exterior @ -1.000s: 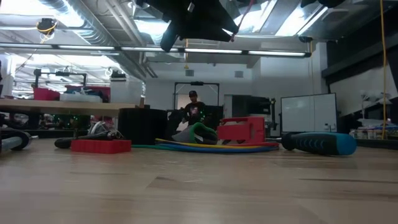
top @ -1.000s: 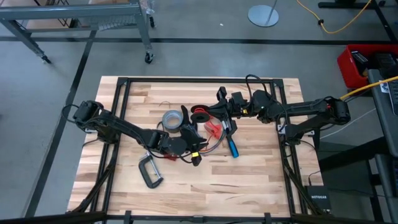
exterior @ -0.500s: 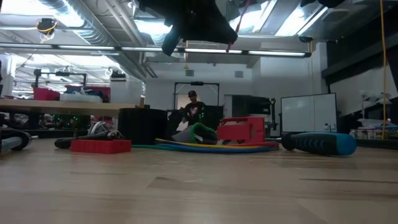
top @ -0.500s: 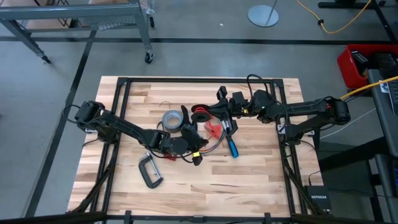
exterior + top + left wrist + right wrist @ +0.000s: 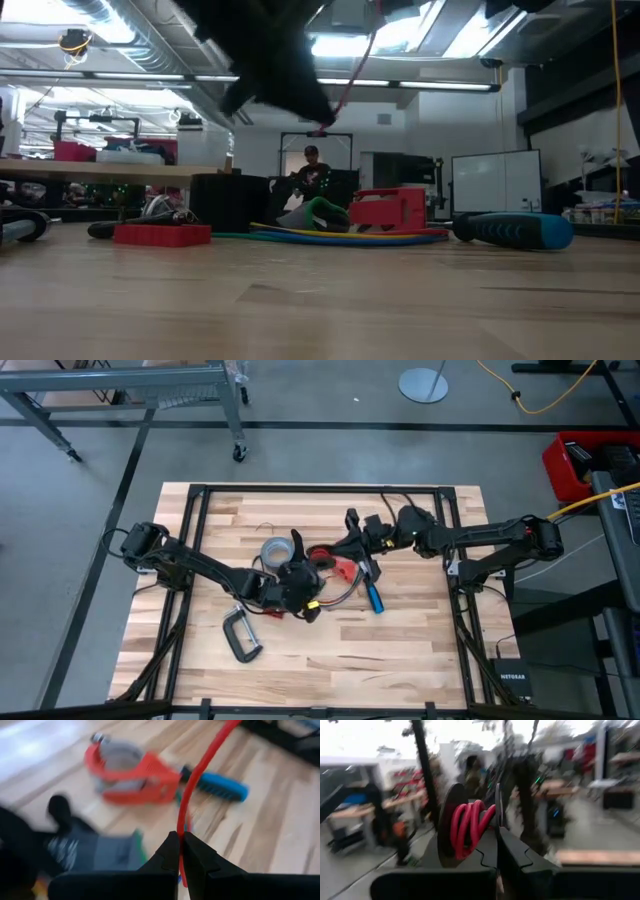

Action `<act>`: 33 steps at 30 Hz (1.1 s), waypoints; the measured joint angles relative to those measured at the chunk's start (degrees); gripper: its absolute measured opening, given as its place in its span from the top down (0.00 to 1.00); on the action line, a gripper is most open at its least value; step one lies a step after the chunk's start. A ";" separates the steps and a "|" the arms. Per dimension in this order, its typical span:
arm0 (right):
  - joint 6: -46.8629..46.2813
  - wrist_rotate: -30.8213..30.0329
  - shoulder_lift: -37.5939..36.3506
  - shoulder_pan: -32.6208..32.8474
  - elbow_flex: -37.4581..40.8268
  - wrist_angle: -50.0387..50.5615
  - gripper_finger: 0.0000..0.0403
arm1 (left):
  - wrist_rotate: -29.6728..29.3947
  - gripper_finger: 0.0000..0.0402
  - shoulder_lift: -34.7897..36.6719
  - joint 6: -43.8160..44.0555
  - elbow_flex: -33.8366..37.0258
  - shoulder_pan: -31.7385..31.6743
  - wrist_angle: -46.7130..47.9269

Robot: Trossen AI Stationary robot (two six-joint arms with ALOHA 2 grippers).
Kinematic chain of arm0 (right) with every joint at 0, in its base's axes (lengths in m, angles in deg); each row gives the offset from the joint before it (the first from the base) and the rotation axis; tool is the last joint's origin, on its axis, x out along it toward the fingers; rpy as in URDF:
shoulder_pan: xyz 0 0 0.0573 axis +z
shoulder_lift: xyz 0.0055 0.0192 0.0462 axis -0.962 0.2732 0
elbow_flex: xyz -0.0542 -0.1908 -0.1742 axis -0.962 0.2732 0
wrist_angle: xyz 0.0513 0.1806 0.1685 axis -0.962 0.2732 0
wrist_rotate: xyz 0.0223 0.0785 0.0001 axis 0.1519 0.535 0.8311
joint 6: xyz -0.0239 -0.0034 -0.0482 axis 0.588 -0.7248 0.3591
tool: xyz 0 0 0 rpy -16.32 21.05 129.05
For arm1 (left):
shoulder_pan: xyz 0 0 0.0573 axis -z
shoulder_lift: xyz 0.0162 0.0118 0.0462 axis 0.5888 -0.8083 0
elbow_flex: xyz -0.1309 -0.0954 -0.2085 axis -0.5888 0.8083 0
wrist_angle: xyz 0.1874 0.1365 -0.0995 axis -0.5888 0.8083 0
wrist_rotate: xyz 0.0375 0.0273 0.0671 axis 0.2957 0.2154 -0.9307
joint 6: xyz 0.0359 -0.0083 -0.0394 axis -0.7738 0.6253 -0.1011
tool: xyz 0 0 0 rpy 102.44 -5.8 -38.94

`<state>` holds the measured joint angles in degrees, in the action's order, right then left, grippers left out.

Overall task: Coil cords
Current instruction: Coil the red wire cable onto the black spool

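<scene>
Near the middle of the tabletop (image 5: 400, 650), the left gripper (image 5: 180, 851) has its fingers pinched together on a thin red cord (image 5: 200, 775), which rises out of the jaws in a slight curve and leaves the wrist picture's edge. In the high view this left gripper (image 5: 303, 573) sits just beside the grey tape roll (image 5: 275, 550), with a tangle of orange, green and dark strands (image 5: 335, 595) lying on the wood just toward the tabletop's right edge.

The right gripper (image 5: 496, 827) is closed too, its fingers clamped on a dark spool wound with red cord (image 5: 467, 827). From above, the right gripper (image 5: 350, 540) holds this spool (image 5: 322, 552) just beside the left gripper, a little nearer the far edge.

So the red cord's free run lies between the two grippers: one end at the spool, the other in the left pinch. Its long axis runs roughly from the left gripper toward the spool. Winding it on would seem to turn on keeping that short stretch taut.

A red clamp (image 5: 343, 567) and a blue-handled screwdriver (image 5: 374, 596) lie right of the grippers; a black C-clamp (image 5: 240, 635) lies toward the near edge. In the low view a person (image 5: 312, 170) stands far back in the room.
</scene>
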<state>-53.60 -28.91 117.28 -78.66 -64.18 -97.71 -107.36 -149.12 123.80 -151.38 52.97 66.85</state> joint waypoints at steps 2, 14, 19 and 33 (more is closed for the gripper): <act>0.00 2.63 -0.32 -0.02 0.02 3.24 1.00 | -0.02 1.00 0.00 3.18 0.00 0.55 4.11; 1.73 2.47 -1.85 -0.04 0.02 26.64 1.00 | 0.46 1.00 0.68 20.43 0.00 6.48 22.32; 3.17 0.12 -1.88 -0.02 0.02 33.32 1.00 | 0.21 1.00 3.23 24.94 0.00 7.32 28.21; 3.40 -7.32 -1.88 -0.02 0.02 44.09 1.00 | -3.59 1.00 10.86 30.24 0.00 6.48 35.73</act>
<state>-50.20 -36.23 115.40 -78.68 -64.16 -53.62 -110.95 -138.26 154.05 -151.38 59.46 102.58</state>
